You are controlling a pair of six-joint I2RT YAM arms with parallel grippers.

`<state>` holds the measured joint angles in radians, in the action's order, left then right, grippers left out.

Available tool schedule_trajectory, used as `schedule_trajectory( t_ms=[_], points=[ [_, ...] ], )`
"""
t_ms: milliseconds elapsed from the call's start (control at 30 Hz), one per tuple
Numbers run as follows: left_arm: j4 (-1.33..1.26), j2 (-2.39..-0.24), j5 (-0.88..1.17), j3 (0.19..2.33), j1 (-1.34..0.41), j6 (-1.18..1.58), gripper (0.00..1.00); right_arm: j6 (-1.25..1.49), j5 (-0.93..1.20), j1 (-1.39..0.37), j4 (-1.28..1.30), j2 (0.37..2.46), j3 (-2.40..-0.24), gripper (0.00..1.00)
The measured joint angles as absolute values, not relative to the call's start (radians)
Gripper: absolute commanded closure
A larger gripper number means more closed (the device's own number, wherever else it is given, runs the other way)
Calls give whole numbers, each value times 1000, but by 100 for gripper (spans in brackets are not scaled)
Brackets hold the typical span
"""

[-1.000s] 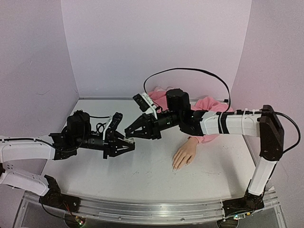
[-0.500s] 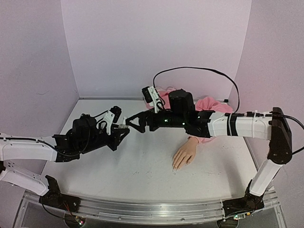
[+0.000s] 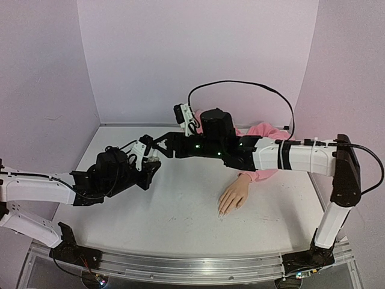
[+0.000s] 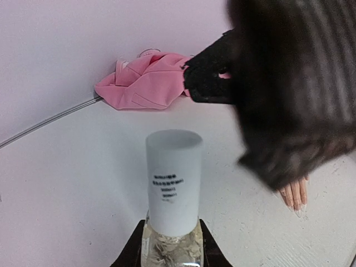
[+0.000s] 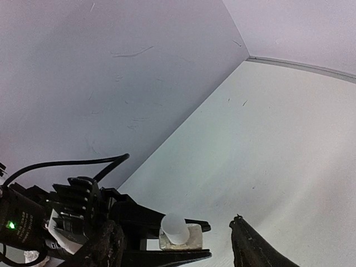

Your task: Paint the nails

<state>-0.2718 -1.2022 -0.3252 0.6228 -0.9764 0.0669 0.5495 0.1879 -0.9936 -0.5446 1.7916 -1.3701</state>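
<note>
This is a robot test booth in a lab, not a home or a shop. Plain lilac walls close in a white table on three sides. The left arm and the right arm are bolted to a metal rail along its near edge. A black cable loops above. A mannequin hand lies towards the table's right edge.

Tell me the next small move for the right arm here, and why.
Probably ease the right gripper forward until its open jaws straddle the white cap, then close on it. The left gripper is shut on the bottle, the cap is on, and the right jaws stand near it without gripping it, so no brush is out for the nails.
</note>
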Motion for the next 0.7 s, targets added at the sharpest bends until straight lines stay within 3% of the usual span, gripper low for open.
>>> schedule_trajectory(
  t_ms=[333,533,700],
  points=[
    [-270,-1214,-326,642,-984,68,100,566,205,-1001,-522,1857,-1412,59],
    [-269,-1213,-290,649,-984,70,100,548,253,-1000,-529,1861,-1421,98],
    [-261,-1177,-171,643,-963,88,100,443,393,-971,-578,1852,-1394,100]
  ],
)
